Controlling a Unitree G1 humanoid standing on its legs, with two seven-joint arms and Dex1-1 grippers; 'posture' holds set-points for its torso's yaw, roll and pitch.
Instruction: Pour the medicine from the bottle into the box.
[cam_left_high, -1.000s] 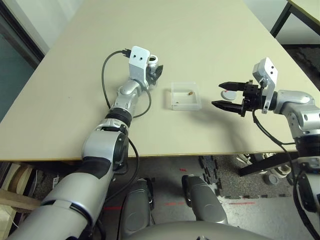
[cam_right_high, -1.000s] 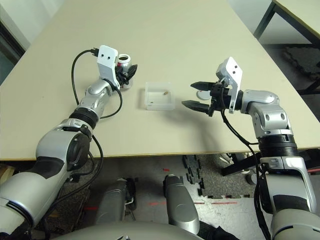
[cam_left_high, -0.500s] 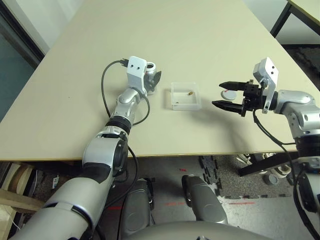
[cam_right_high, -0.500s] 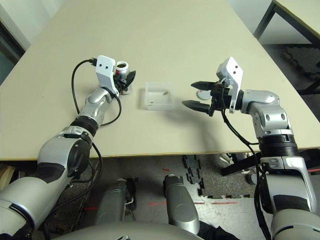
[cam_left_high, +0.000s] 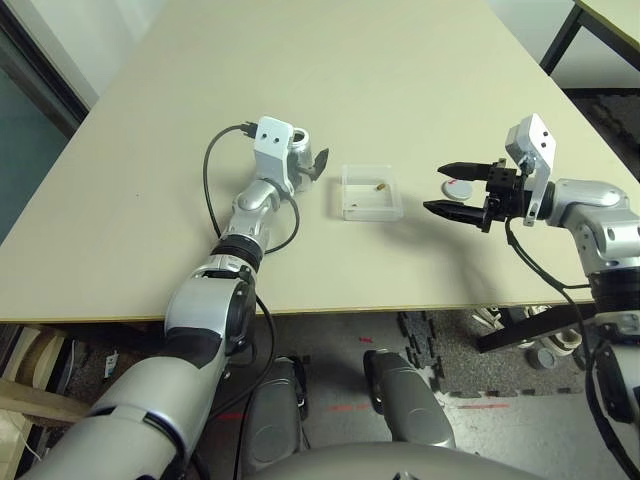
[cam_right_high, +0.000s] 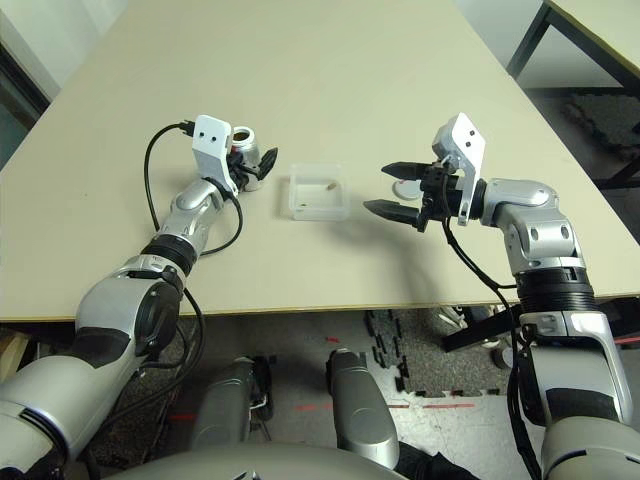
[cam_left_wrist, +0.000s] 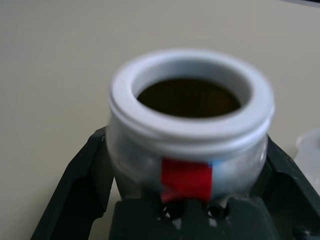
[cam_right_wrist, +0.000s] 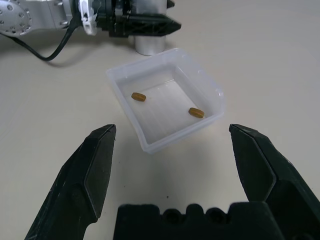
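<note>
Left eye view: the left gripper (cam_left_high: 312, 162) is opening around the bottle (cam_left_high: 300, 150), which stands upright on the bench (cam_left_high: 400, 60) with its mouth open. The box (cam_left_high: 371, 191) lies between the two grippers, near the left one. The right gripper (cam_left_high: 452, 190) hangs beyond the box with its fingers spread wide and nothing in them; the lid (cam_left_high: 459, 188) lies between its fingers.

Left wrist view: the bottle (cam_left_wrist: 190, 135) sits between both fingers (cam_left_wrist: 75, 185), red mark facing the gripper, inside dark.

Right wrist view: the box (cam_right_wrist: 165, 97) lies just ahead of the spread fingers (cam_right_wrist: 92, 170), holding two pills (cam_right_wrist: 196, 112). The bottle (cam_right_wrist: 149, 44) stands beyond it.
</note>
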